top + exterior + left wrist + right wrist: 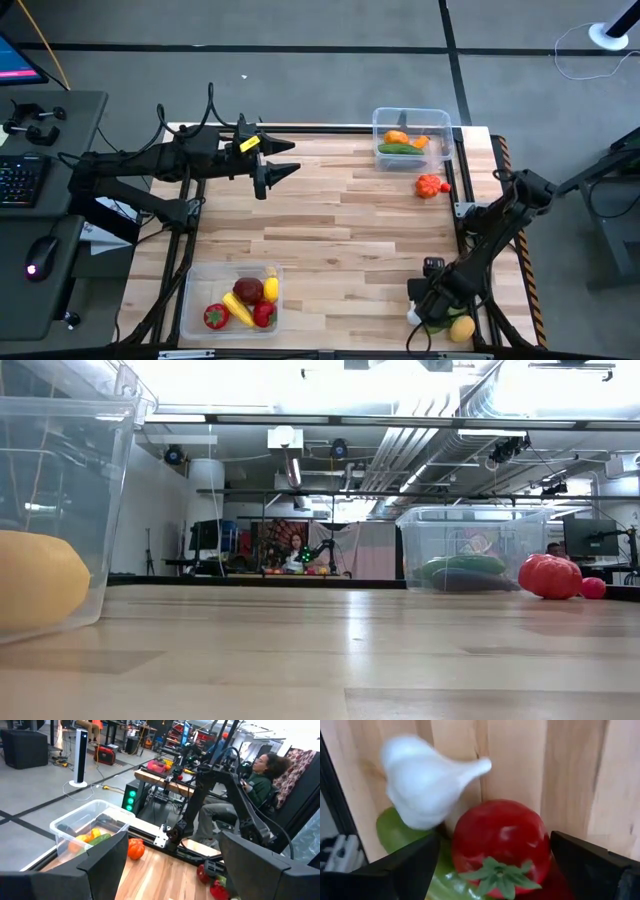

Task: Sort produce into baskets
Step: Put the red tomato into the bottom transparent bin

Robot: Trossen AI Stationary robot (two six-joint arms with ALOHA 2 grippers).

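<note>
The right gripper (pixel 492 865), open and empty, straddles a glossy red plastic tomato (pixel 500 845), ready to close and lift.

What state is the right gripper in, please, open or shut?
Open: the right gripper has its fingers spread either side of the tomato, not touching it.
</note>
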